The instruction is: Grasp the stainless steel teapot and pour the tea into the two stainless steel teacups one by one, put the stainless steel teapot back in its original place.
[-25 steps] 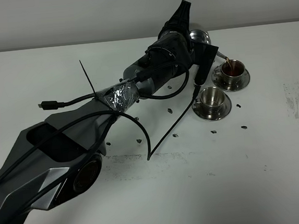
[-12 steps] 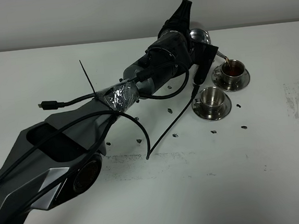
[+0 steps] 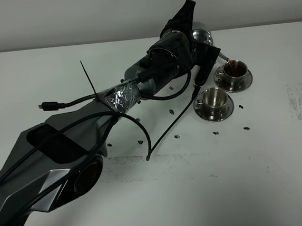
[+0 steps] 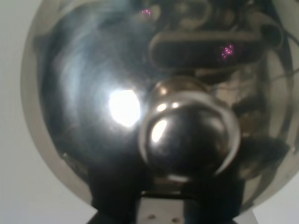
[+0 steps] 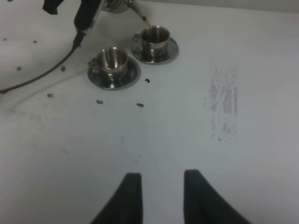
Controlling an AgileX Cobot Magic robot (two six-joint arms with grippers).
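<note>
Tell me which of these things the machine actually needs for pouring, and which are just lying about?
Part of the job:
stainless steel teapot, tilted in the left tool
far teacup, holding tea
near teacup, empty

Just lying about:
loose black cable
small dark bits on the table
scuffed patch

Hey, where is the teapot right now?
In the high view the teapot is right of centre toward the back, held at the left arm's end, its spout above the farther teacup.

White table (image 3: 283,175) bears small dark specks (image 3: 246,128), perhaps screws
</note>
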